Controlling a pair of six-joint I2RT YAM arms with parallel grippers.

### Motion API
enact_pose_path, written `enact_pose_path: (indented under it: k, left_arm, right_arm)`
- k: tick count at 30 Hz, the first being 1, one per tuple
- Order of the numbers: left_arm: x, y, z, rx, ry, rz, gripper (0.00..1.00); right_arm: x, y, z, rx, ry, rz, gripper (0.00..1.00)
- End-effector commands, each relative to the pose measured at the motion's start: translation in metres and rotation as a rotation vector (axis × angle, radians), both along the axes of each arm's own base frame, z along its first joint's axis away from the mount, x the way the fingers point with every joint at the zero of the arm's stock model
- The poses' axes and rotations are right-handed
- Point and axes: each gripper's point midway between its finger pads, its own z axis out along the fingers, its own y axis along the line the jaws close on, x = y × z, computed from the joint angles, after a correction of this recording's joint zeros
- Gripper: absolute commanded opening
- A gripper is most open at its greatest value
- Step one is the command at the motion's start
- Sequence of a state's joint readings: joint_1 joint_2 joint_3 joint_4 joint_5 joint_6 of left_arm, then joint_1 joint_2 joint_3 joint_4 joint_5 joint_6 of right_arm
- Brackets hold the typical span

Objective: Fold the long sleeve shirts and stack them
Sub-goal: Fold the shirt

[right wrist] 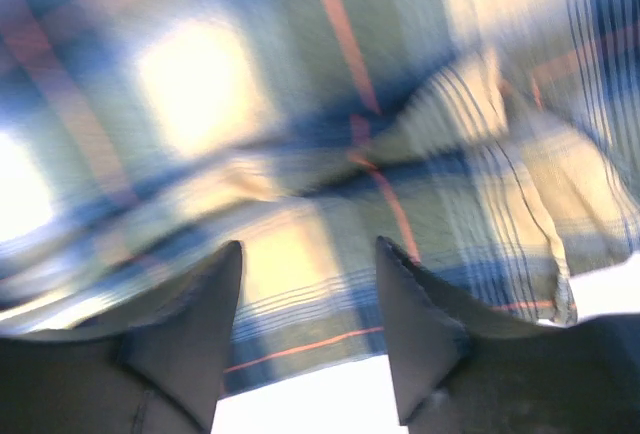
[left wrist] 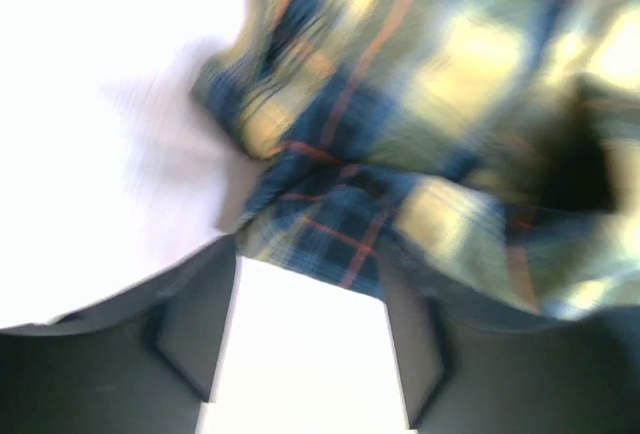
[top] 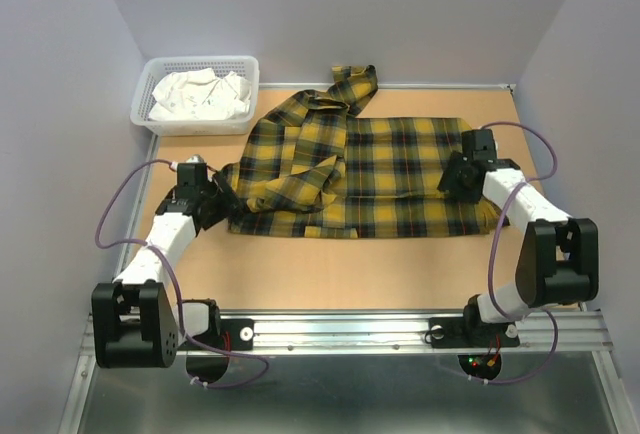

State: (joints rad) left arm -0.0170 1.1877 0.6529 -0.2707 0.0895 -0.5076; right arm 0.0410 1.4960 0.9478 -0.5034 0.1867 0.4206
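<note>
On the brown table (top: 330, 269) lies one yellow and dark checked shirt (top: 370, 174), with one sleeve (top: 300, 176) bunched across its left half. One white basket (top: 148, 122) sits at the far left corner, with white cloth (top: 200, 94) inside. Both my arms reach forward and low. My left gripper (top: 222, 197) is at the shirt's left edge, fingers apart. My right gripper (top: 452, 176) is over the right edge, fingers apart too.
</note>
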Motion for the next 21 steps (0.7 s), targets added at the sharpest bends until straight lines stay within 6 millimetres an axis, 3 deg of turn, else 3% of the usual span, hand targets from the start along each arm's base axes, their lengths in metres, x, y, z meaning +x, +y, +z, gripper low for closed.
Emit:
enact_pose_path:
  k: [1,3,5,7,8,10,12,13,14,15,16,17,18,19,20,21]
  left_arm:
    - [0.036,-0.002,0.066,0.003,-0.207,-0.035,0.79]
    - [0.056,-0.007,0.092,0.002,-0.301,-0.059,0.85]
    - [0.071,-0.011,0.101,0.005,-0.338,-0.071,0.94]
    - [0.093,-0.023,0.124,0.015,-0.427,-0.12,0.99]
    - [0.103,-0.03,0.12,0.015,-0.426,-0.148,0.99]
    - [0.126,-0.057,0.145,0.005,-0.512,-0.232,0.99]
    - [0.154,-0.074,0.153,0.028,-0.548,-0.303,0.99]
    - [0.161,-0.09,0.156,0.022,-0.556,-0.355,0.99]
    - [0.174,-0.098,0.138,0.029,-0.519,-0.388,0.98]
    - [0.189,-0.107,0.157,0.041,-0.569,-0.419,0.98]
    - [0.198,-0.114,0.157,0.048,-0.575,-0.445,0.96]
    - [0.209,-0.123,0.138,0.05,-0.541,-0.472,0.93]
    - [0.218,-0.126,0.137,0.058,-0.544,-0.479,0.91]
    - [0.232,-0.131,0.149,0.07,-0.579,-0.489,0.89]
    - [0.241,-0.132,0.146,0.072,-0.577,-0.489,0.85]
    - [0.252,-0.134,0.123,0.071,-0.538,-0.487,0.84]
  right_arm:
    - [0.039,0.028,0.073,0.073,-0.205,0.146,0.66]
    - [0.044,0.044,0.092,0.127,-0.261,0.217,0.75]
    - [0.045,0.054,0.103,0.159,-0.301,0.271,0.82]
    - [0.044,0.06,0.119,0.174,-0.349,0.315,0.88]
    - [0.042,0.065,0.123,0.187,-0.362,0.349,0.89]
    - [0.038,0.07,0.137,0.204,-0.4,0.378,0.9]
    - [0.033,0.079,0.145,0.241,-0.421,0.417,0.91]
    - [0.03,0.082,0.147,0.256,-0.426,0.426,0.91]
    - [0.026,0.086,0.151,0.278,-0.44,0.445,0.91]
    - [0.024,0.088,0.153,0.284,-0.445,0.45,0.91]
    - [0.021,0.089,0.155,0.291,-0.452,0.453,0.91]
    - [0.018,0.091,0.154,0.301,-0.452,0.458,0.91]
    - [0.014,0.091,0.158,0.303,-0.464,0.461,0.91]
    - [0.011,0.092,0.158,0.307,-0.467,0.464,0.91]
    - [0.009,0.092,0.158,0.311,-0.467,0.464,0.91]
    - [0.006,0.094,0.158,0.322,-0.468,0.471,0.91]
